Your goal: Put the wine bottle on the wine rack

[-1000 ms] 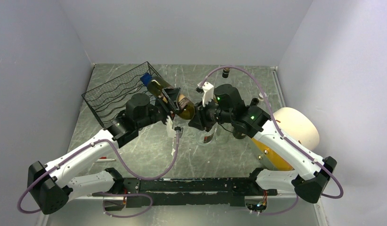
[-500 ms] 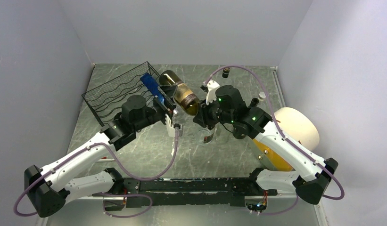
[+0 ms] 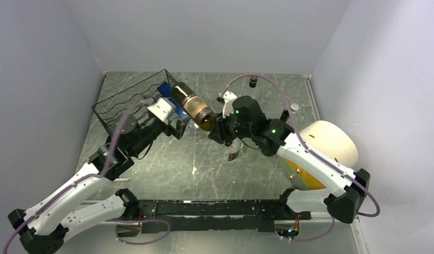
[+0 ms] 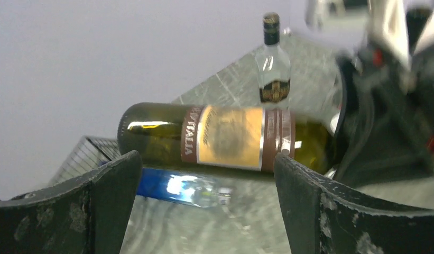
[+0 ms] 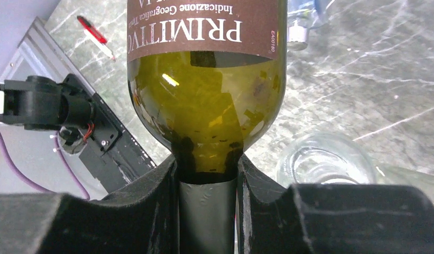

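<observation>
The wine bottle (image 3: pixel 192 107), dark green with a brown and gold label, hangs level in the air, its base pointing at the black wire wine rack (image 3: pixel 127 106) at the back left. My right gripper (image 3: pixel 218 125) is shut on the bottle's neck (image 5: pixel 206 198), with the green shoulder (image 5: pixel 206 100) just past the fingers. My left gripper (image 3: pixel 178 116) stands open beside the bottle on its near side, touching nothing. In the left wrist view the bottle (image 4: pixel 225 137) lies across beyond the wide-apart fingers (image 4: pixel 101 203), apart from them.
A blue-ended bottle (image 4: pixel 175 188) lies by the rack's edge (image 4: pixel 80 156). A small dark-capped bottle (image 3: pixel 252 81) stands at the back. A clear glass bottle (image 5: pixel 323 159) sits under my right wrist. A large cream and yellow object (image 3: pixel 331 145) fills the right side. A red pen (image 5: pixel 94 34) lies near the front rail.
My left gripper has let go of the wine bottle, opened wide and drawn back to the left. The right gripper has barely moved, and the bottle's base is still near the rack.
</observation>
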`<control>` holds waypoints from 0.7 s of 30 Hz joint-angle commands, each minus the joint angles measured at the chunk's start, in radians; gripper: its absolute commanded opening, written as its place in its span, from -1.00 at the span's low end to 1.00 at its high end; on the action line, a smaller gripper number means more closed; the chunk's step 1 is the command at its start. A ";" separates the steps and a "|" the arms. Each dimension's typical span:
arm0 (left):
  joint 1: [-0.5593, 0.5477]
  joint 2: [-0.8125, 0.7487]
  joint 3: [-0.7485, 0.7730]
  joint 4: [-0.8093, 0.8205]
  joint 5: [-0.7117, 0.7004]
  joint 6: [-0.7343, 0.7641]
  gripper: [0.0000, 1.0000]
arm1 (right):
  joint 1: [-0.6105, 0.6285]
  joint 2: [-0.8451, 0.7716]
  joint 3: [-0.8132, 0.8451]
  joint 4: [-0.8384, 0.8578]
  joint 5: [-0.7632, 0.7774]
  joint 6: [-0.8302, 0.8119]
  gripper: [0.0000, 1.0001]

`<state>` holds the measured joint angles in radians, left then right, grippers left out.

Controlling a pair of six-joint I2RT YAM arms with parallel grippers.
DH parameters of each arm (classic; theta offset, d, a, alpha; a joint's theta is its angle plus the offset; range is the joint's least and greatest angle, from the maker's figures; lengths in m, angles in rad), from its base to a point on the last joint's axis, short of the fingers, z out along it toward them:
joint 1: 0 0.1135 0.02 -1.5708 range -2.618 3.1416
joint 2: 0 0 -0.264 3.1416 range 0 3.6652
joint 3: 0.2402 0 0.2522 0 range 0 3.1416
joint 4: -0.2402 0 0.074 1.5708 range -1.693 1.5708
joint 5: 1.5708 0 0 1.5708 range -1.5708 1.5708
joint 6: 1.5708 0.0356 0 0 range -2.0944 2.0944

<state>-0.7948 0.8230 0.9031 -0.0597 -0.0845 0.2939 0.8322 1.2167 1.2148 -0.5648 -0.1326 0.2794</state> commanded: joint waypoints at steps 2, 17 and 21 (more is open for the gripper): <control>-0.006 -0.062 0.104 -0.117 -0.240 -0.588 0.96 | 0.049 0.026 -0.018 0.180 -0.018 0.012 -1.00; -0.005 -0.037 0.212 -0.146 -0.246 -0.650 0.96 | 0.266 0.182 -0.169 0.405 0.246 0.089 -1.00; -0.006 -0.045 0.152 -0.112 -0.269 -0.700 0.96 | 0.304 0.223 -0.197 0.448 0.293 0.097 -1.00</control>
<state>-0.7948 0.7780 1.1034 -0.1810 -0.3019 -0.3340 1.1065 1.4361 1.0222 -0.3141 0.0620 0.3576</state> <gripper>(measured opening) 0.977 0.357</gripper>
